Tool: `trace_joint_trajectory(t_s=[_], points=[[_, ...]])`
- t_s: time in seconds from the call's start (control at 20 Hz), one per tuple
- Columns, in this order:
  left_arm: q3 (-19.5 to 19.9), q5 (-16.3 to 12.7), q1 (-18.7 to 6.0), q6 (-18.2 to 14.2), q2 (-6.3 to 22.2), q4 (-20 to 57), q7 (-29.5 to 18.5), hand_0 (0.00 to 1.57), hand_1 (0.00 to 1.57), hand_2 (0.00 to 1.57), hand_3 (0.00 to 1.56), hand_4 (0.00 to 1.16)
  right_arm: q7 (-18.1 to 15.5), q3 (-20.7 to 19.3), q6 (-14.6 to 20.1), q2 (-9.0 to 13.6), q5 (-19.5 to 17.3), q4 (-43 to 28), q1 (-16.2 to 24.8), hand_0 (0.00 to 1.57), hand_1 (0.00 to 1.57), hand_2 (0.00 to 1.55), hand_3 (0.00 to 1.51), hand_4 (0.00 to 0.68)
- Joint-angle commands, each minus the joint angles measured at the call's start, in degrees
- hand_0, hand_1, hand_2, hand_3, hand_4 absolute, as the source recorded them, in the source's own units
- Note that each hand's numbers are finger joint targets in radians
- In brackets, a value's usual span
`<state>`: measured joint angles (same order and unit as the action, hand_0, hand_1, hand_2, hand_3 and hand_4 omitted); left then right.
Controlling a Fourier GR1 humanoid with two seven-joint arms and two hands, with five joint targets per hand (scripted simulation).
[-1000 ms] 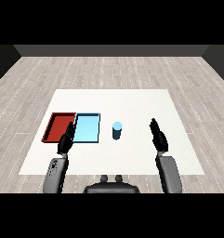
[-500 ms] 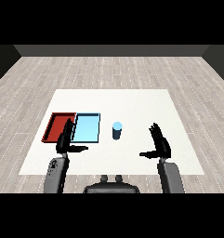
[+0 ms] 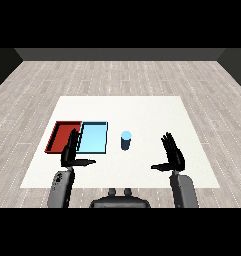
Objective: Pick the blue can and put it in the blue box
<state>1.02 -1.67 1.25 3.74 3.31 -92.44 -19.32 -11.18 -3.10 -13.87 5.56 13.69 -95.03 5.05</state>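
Note:
A blue can (image 3: 126,140) stands upright on the white table (image 3: 142,115), just right of the light blue tray (image 3: 94,138). My right hand (image 3: 173,154) hovers to the right of the can, well apart from it, open with straight fingers and the thumb pointing left. My left hand (image 3: 70,150) is open too, raised over the near edge where the red tray (image 3: 62,136) and the light blue tray meet. Neither hand touches anything.
The red tray lies directly left of the light blue tray; both hold nothing. The table's near edge runs just behind my forearms. Grey wooden floor surrounds the table.
My right hand has drawn back toward me and slightly right, with its thumb now spread toward the can. The left hand and the can have stayed put.

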Motion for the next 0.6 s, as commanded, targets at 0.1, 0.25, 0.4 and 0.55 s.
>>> trace_joint_trajectory(t_s=[0.1,0.25,0.4,0.55], points=[[1.9,-3.1,0.0,1.6,0.1,-1.0,0.2,0.00,0.00,0.00,0.00,0.00,1.7,-2.7,-0.9,0.5,2.2,4.8,-4.1,0.00,0.00,0.00,0.00,0.000],[-0.1,-0.2,-2.2,-1.5,-1.3,-1.4,2.9,0.00,0.00,0.00,0.00,0.00,1.5,0.0,1.6,-2.8,0.3,7.3,-5.5,0.00,0.00,0.00,0.00,0.000],[-0.1,-0.5,2.6,-0.4,-1.5,-2.6,-0.8,0.00,0.00,0.00,0.00,0.00,4.6,0.0,3.4,-3.4,1.0,8.9,-9.5,0.00,0.00,0.00,0.00,0.000],[1.6,-2.8,2.4,2.1,0.3,-3.7,0.4,0.00,0.00,0.00,0.00,0.00,-0.1,1.1,4.6,-5.4,-1.2,15.4,-11.3,0.00,0.00,0.00,0.00,0.000]])
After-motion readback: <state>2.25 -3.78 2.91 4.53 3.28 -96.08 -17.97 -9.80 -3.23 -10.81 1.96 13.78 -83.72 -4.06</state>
